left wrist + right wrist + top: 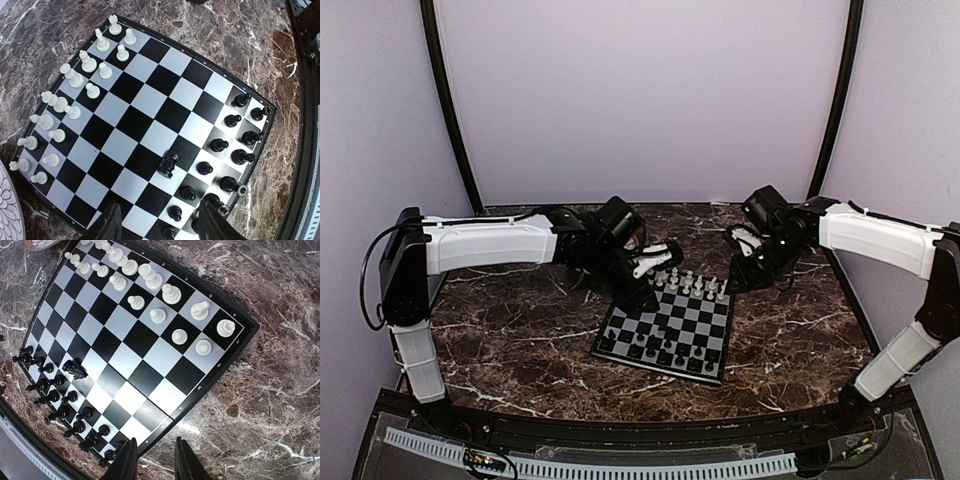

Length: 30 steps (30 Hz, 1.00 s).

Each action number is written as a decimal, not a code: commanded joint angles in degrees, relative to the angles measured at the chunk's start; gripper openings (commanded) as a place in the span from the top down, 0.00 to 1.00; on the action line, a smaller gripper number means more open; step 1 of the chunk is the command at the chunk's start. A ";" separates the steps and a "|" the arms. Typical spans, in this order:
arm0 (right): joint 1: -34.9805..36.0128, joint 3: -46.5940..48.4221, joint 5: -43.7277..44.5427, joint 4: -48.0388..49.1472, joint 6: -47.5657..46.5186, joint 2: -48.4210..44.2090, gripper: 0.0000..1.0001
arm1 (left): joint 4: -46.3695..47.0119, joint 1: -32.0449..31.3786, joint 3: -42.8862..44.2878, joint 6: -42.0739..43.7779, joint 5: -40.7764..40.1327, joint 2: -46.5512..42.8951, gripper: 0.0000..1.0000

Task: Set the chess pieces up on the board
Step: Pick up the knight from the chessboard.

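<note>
- Left wrist view: one black knight (168,165) sits out in front of the black pieces (240,156). It looks tipped, but that can't be confirmed. Probably the last one to seat.
- Risk: the pawns beside it are packed tight. The left fingers (112,225) going in wide could clip one and topple its neighbours.
- Risk: the knight is tiny and slanted, so a pinch could squirt it out across the squares.
- Risk: the board (685,325) seems to lie loose on the marble surface (520,330). A side push could slide it and shake both sets.
- Left fingers are apart with nothing between them. Right fingers (125,462) are a narrow gap apart, also empty, near the board's edge.
- The board is mid-surface between the arms. White pieces (75,77) fill two rows on the far side, black the near side, and the centre squares are bare.
</note>
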 commanded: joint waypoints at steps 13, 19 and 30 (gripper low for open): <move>-1.44 -0.38 -2.37 -0.44 -0.87 -0.72 0.72 | -2.61 -2.04 6.92 5.60 0.23 10.76 0.50; -1.50 -0.38 -2.93 -1.08 -0.87 -0.71 0.72 | -2.73 -2.37 6.67 7.85 -0.31 12.42 0.50; -1.47 -0.86 -3.78 -0.98 -0.36 -0.12 0.72 | -1.32 -2.37 7.61 8.55 1.86 16.19 0.60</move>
